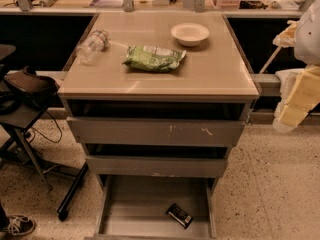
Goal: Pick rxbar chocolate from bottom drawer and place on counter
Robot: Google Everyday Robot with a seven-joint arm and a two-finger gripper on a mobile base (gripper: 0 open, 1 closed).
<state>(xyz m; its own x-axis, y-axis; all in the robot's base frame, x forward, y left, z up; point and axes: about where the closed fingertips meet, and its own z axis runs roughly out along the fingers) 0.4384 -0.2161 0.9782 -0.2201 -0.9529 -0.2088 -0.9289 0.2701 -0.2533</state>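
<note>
The rxbar chocolate (179, 215) is a small black bar with a pale label. It lies flat on the grey floor of the bottom drawer (135, 204), near its front right. The drawer is pulled open at the foot of the cabinet. The counter (220, 74) is the tan top of the cabinet. My gripper (291, 106) hangs pale and yellowish at the right edge of the view, beside the counter's right side and higher than its top. It is well above and to the right of the bar and holds nothing that I can see.
On the counter lie a crinkled green bag (154, 58), a white bowl (190, 34) and a tipped clear bottle (92, 46). Two narrower grey drawers (155, 132) sit above the open one. A black stand (22, 114) and a shoe (17, 225) are at the left. A cluttered shelf (150, 1) runs behind.
</note>
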